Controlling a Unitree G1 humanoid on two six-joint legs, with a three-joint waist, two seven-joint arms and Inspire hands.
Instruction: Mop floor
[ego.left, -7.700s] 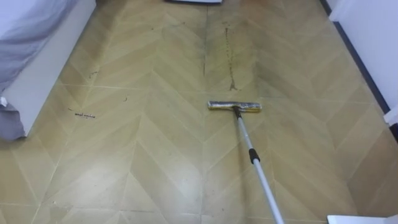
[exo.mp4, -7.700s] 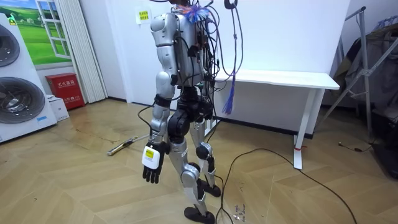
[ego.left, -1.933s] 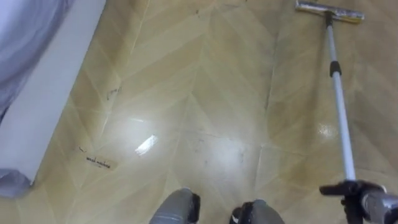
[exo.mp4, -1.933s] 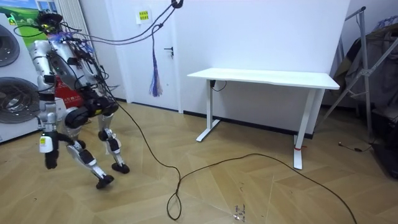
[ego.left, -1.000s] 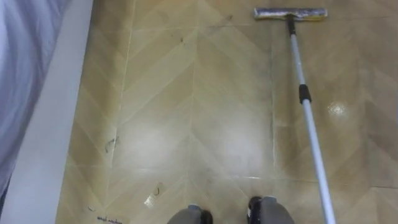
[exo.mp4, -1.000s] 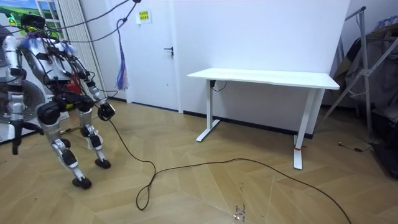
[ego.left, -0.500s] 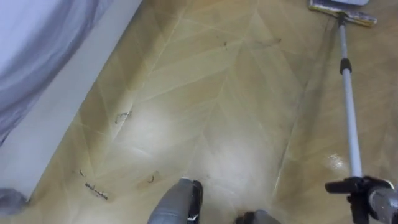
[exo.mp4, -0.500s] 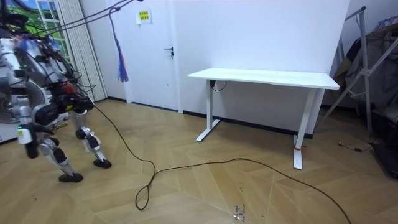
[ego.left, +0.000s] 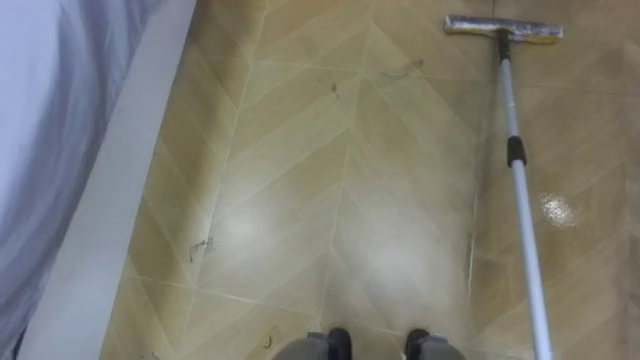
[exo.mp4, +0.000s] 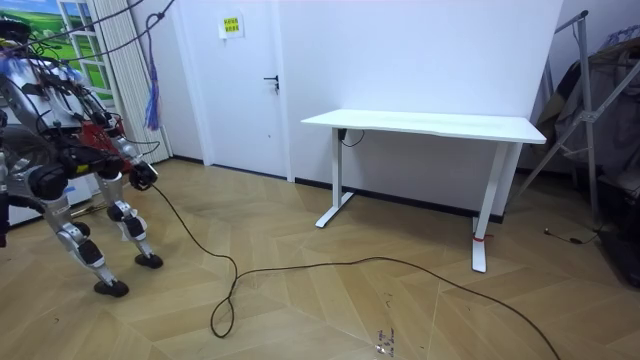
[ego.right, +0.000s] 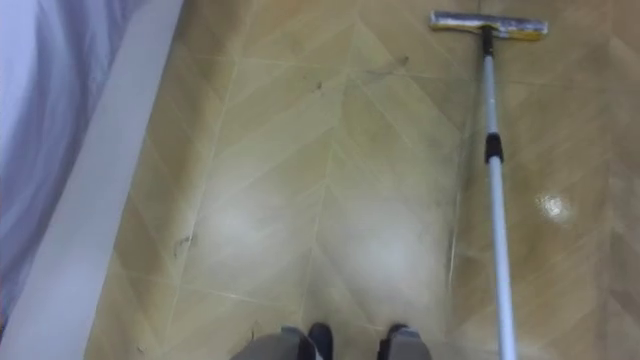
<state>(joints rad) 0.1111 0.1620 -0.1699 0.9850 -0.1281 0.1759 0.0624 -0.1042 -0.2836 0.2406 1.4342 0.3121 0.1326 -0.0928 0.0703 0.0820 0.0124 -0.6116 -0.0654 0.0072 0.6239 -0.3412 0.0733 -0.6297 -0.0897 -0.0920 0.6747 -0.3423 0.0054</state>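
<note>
A flat mop head lies on the herringbone wood floor at the top right of the left eye view. Its silver pole, with a black collar, runs down past the picture's lower edge on my right. The right eye view has the same mop head. In the room view I stand at the far left, leaning forward in mid-step. My left hand hangs at that view's left edge, cut off by it.
A white bed base with a grey sheet runs along my left. Small dark scuffs mark the floor near it, and a wet glint lies right of the pole. In the room view, a white desk stands to the right.
I have stepped further toward the room view's left. My right hand, shut on the pole half a second ago, has dropped below the eye view's edge as the picture shifted.
</note>
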